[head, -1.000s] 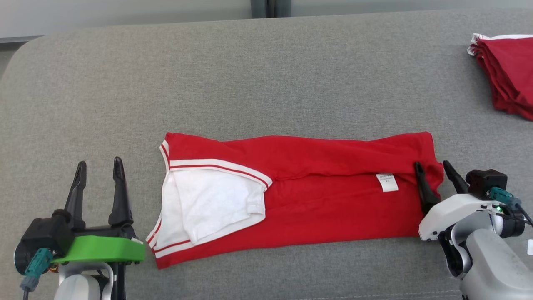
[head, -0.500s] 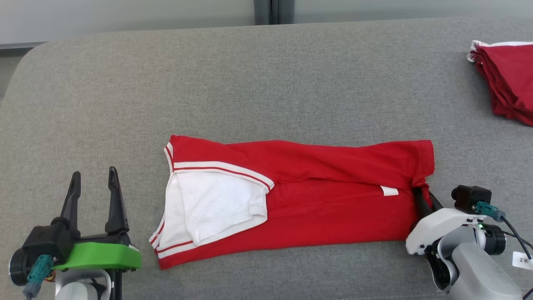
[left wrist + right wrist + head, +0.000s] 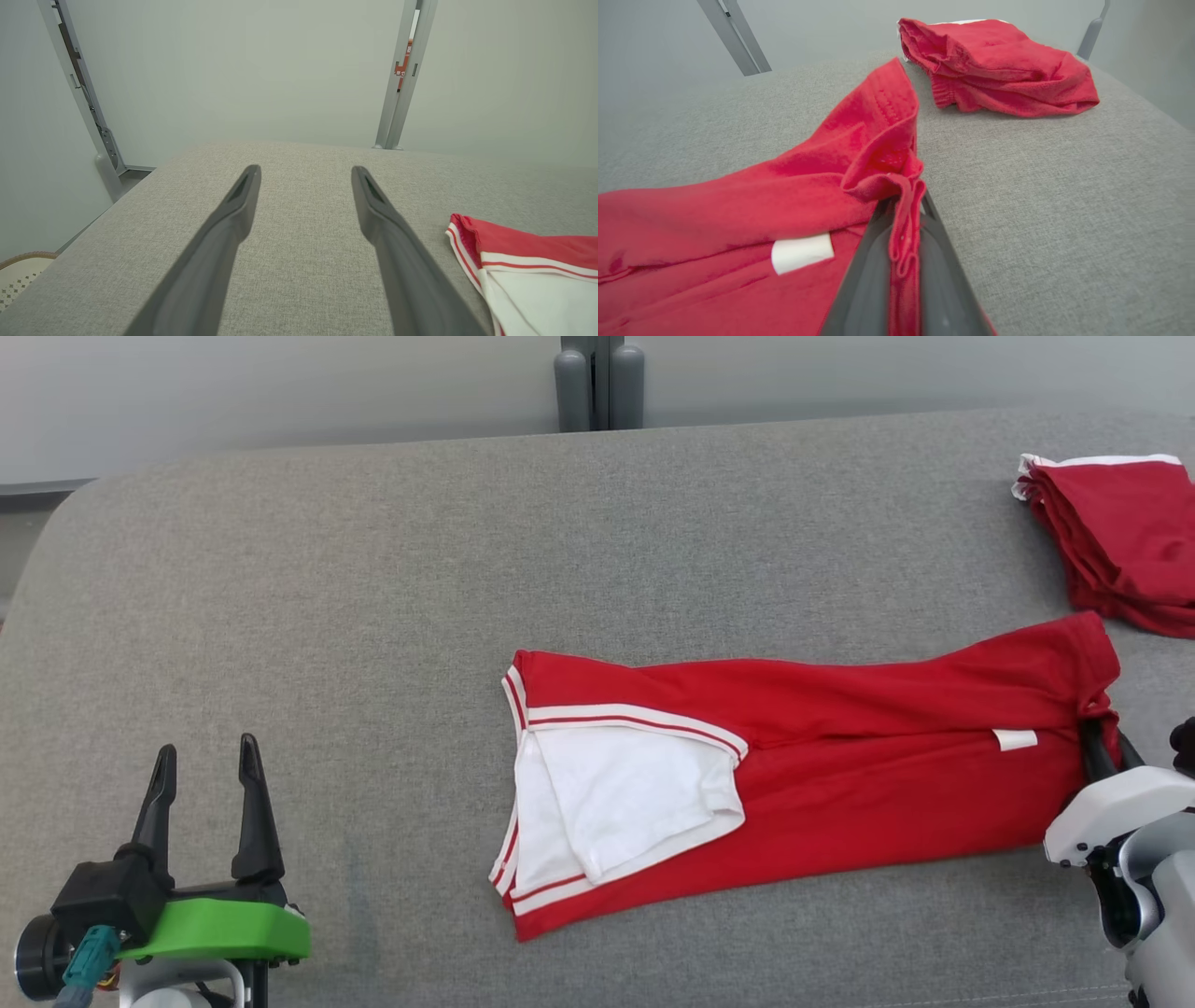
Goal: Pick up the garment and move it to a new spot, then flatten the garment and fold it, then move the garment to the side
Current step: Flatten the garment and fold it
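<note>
The red garment (image 3: pixel 887 784) with white-striped trim lies in a long folded strip across the grey table (image 3: pixel 327 616), its white inside turned out at the left end. My right gripper (image 3: pixel 1102 747) is shut on the garment's right edge; in the right wrist view the red cloth (image 3: pixel 738 210) is bunched between the fingertips (image 3: pixel 878 219). A white label (image 3: pixel 1015 739) sits close to the grip. My left gripper (image 3: pixel 207 756) stands open over bare table at the lower left, well clear of the garment's left end (image 3: pixel 523 247).
A stack of folded red garments (image 3: pixel 1120 537) lies at the back right, close behind the held end (image 3: pixel 999 60). Grey posts (image 3: pixel 597 383) stand behind the table's far edge. A pale basket (image 3: pixel 18 275) sits below the table's left side.
My right gripper went from open at the garment's right edge to shut on it, then dragged the garment rightwards towards the stack. The head view has also shifted. The left gripper stayed open.
</note>
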